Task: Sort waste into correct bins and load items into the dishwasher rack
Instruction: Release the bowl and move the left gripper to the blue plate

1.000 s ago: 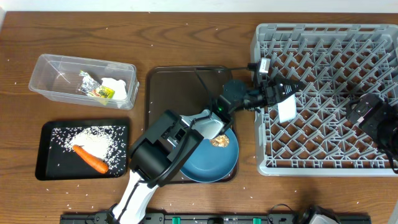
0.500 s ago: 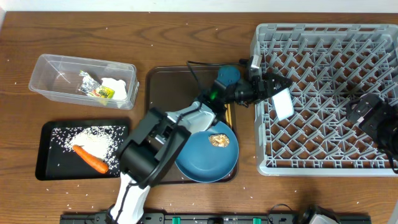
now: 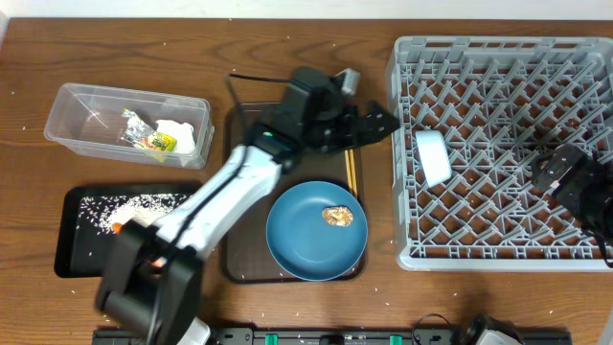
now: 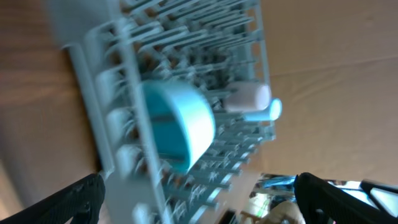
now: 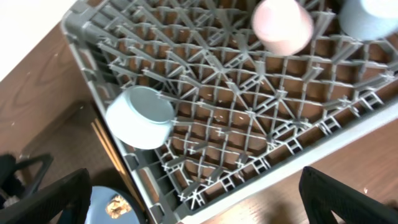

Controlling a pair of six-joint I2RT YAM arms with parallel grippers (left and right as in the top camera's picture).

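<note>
Legible text, labels, brands, numbers: none in any of the 3 views.

Nearest candidate is the green-yellow packet (image 3: 149, 141) in the clear tub (image 3: 67, 115). It has a coloured face, but any marks on it are too small to read from overhead.

Both wrist views are blurred or plain grey lattice, with nothing written that can be made out.

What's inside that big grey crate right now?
A white bowl lies on its side by the left edge of the rack. The right wrist view also shows a pale pink cup and a light blue cup; overhead, the right arm covers them.
</note>
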